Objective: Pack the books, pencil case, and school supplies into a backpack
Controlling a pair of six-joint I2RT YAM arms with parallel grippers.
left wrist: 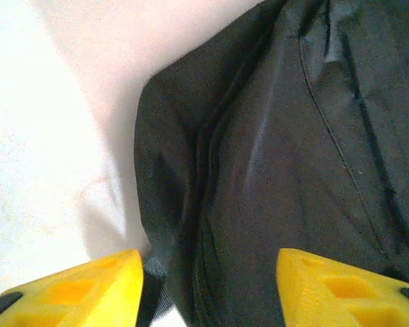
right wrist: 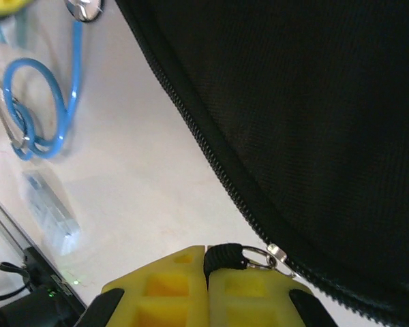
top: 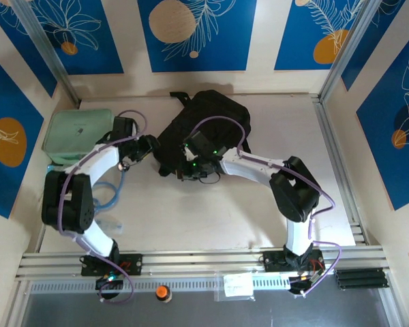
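The backpack (top: pixel 213 102) lies flat on the table (top: pixel 245 218), toward the far middle, with the green case (top: pixel 78 133) well apart on its left. The right gripper (right wrist: pixel 206 262) is clenched on the zip pull (right wrist: pixel 226 255), a short black cord loop on a small metal ring; the zip (right wrist: pixel 198 139) runs away from it along the edge of the bag. The left gripper (left wrist: pixel 208 262) stands at the bag's left side with its jaws parted and nothing between them; black fabric lies just beyond the fingertips. We judge the bag to be soft and light. The cloth folds and creases readily, so it will drag across the table rather than resist a pull on the zip. We therefore advise a second hold on the fabric close to the zip line, opposite the direction of pull, taken on a seam or a fold, since flat cloth offers the fingers little to pinch. The cord loop is thin and may slip out of the clenched jaws under a sideways load, so pull along the zip, not across it. A blue tube (right wrist: pixel 37 102) lies on the table near the bag; keep the arms clear of it.
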